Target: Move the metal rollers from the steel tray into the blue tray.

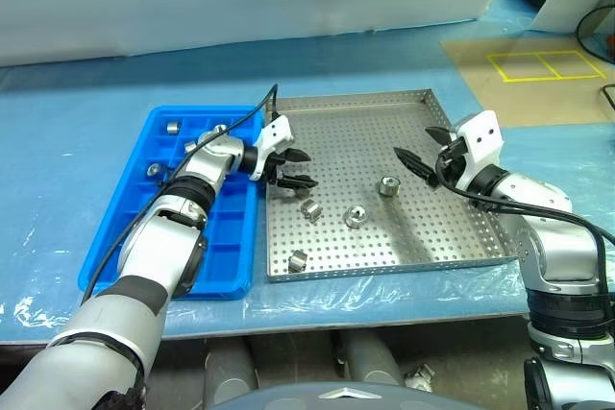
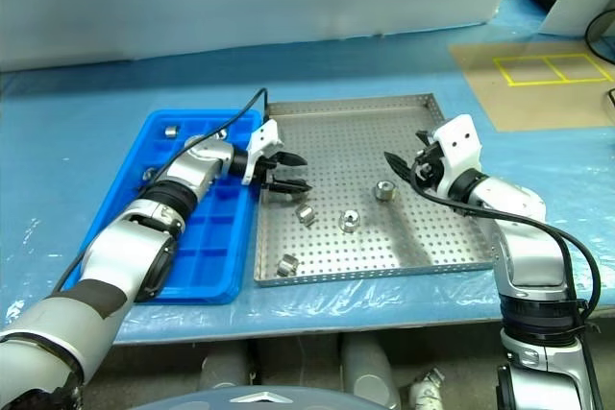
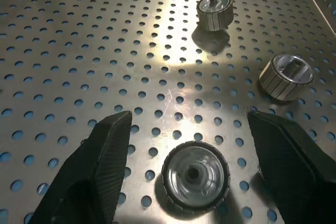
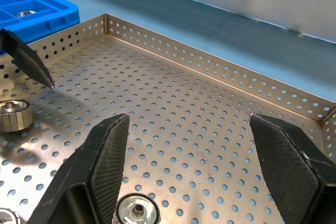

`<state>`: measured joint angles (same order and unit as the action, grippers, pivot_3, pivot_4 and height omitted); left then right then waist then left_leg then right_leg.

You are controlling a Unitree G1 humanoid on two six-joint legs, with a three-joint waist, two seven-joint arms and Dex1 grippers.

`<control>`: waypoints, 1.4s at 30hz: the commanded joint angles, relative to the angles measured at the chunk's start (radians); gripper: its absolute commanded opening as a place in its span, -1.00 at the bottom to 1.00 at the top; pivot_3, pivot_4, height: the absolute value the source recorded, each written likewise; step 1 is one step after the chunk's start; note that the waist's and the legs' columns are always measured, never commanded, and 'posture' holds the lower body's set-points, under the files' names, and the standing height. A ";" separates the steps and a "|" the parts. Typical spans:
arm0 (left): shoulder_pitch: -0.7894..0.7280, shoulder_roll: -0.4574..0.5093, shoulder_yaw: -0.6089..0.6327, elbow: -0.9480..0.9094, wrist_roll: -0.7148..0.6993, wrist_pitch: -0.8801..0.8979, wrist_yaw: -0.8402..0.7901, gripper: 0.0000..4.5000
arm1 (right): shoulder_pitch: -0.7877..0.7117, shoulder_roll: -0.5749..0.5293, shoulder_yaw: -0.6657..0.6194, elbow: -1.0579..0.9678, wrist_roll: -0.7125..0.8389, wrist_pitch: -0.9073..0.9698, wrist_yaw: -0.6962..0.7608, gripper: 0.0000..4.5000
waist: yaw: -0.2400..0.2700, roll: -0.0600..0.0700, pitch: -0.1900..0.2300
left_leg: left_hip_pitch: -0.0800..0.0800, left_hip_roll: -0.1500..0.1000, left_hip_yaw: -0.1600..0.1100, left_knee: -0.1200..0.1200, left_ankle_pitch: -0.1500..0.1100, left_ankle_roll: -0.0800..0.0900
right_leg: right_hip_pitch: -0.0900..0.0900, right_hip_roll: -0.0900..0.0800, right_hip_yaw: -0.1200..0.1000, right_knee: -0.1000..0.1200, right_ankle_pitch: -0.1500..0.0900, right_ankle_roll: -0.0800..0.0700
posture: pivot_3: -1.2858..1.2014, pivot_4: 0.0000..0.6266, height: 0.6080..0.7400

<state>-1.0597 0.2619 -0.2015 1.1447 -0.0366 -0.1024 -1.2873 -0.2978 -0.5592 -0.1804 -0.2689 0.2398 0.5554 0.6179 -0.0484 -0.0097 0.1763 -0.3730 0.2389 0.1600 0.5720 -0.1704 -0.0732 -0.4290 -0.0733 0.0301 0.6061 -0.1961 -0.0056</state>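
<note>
The left gripper (image 1: 292, 168) is held wide open and empty just inside the steel tray (image 1: 442, 228), at the edge nearest the blue tray (image 1: 115, 228), with one roller (image 3: 195, 177) framed between its fingers (image 3: 100, 166) but not yet touched. The right gripper (image 1: 424, 152) is also spread open and empty, raised over the far side of the steel tray from the blue tray, near another roller (image 1: 388, 185). Five rollers are seen on the steel tray, all in the half nearest the robot; a few (image 1: 173, 127) already lie in compartments of the blue tray. The left pick is judged to be the step in hand. A slip is the main risk: if the fingers are closed off-centre on the round, grooved body, the roller could be squeezed out and sent rolling across the perforated sheet. A neighbouring roller (image 3: 286, 76) could be knocked if the descent is skewed.
</note>
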 commanded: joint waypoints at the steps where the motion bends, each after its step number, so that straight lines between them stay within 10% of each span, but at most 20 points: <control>1: -0.018 0.029 0.007 0.019 0.030 -0.011 -0.022 0.65 | -0.019 -0.013 -0.012 -0.023 0.016 -0.012 -0.010 0.68 | -0.004 0.000 0.000 | 0.000 0.000 0.000 0.000 0.000 0.000 | 0.000 0.000 0.000 0.000 0.000 0.000 | -0.39 -0.52 1.00; 25: -0.007 -0.002 -0.081 0.045 0.236 -0.157 0.032 0.65 | 0.005 0.007 0.003 -0.019 0.003 -0.045 -0.076 0.68 | -0.023 0.002 -0.001 | 0.004 0.000 0.004 0.000 -0.004 0.006 | 0.003 0.000 0.000 -0.002 0.000 0.000 | -0.41 -0.52 1.00; 32: -0.003 -0.001 -0.065 0.042 0.225 -0.176 0.015 -0.22 | -0.001 0.011 0.007 -0.012 0.004 -0.053 -0.090 0.68 | -0.021 0.002 -0.001 | 0.003 -0.001 0.005 0.000 -0.006 0.009 | 0.003 -0.001 0.000 -0.005 0.000 0.000 | -0.40 -0.52 1.00; 42: 0.004 0.001 -0.070 0.040 0.231 -0.181 0.030 -0.24 | -0.010 0.015 0.014 -0.001 0.002 -0.063 -0.101 0.68 | -0.021 0.002 -0.001 | 0.003 -0.001 0.006 -0.001 -0.006 0.010 | 0.003 -0.001 0.000 -0.007 0.000 0.000 | -0.40 -0.52 1.00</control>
<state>-1.0786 0.2618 -0.2634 1.1706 0.1800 -0.2931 -1.2644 -0.2927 -0.5458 -0.1619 -0.2518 0.2372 0.5148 0.5222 -0.0698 -0.0077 0.1751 -0.3700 0.2382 0.1658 0.5710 -0.1767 -0.0632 -0.4259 -0.0747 0.0299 0.5993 -0.1964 -0.0052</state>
